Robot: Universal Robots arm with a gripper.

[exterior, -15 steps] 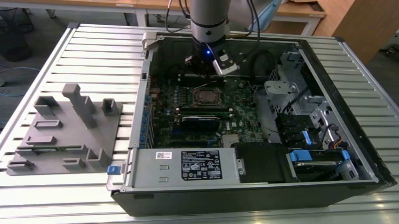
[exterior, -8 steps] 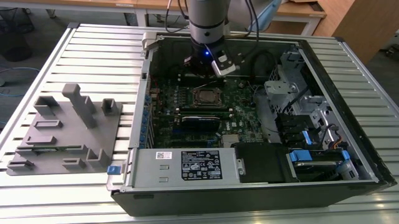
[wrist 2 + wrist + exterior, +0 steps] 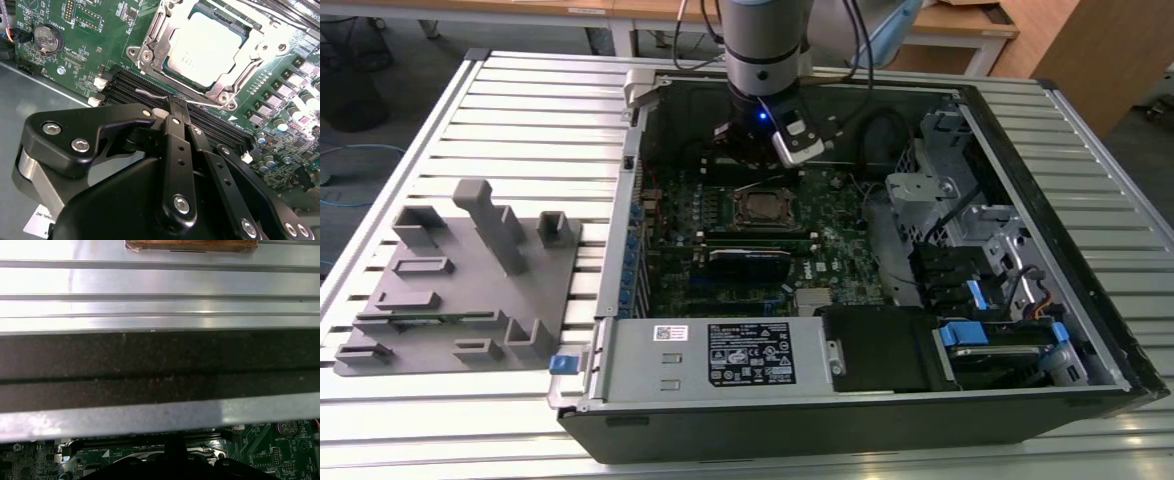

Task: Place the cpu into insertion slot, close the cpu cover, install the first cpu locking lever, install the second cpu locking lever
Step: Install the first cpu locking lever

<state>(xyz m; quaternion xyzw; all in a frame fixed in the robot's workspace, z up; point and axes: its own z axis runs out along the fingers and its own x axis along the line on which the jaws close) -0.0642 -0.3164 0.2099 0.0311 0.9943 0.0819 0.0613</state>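
Note:
In the second wrist view the cpu [image 3: 207, 47] lies flat in its socket, its silver top showing through the window of the cpu cover [image 3: 152, 42], which is folded down over it. A thin wire locking lever [image 3: 150, 93] runs along the socket's edge by the black memory slots. My gripper [image 3: 176, 104] is shut, its black fingers [image 3: 175, 145] pressed together with the tip right at that lever; whether it touches is unclear. In the exterior view the gripper [image 3: 767, 160] hangs inside the open computer case just behind the socket [image 3: 761, 207].
The case walls [image 3: 620, 180] surround the motherboard. A power supply [image 3: 720, 355] sits at the front, and drive cages with cables [image 3: 974, 250] on the exterior view's right. A grey fixture block [image 3: 460, 275] stands on the slatted table. A coin battery [image 3: 46, 37] sits near the memory slots [image 3: 125, 82].

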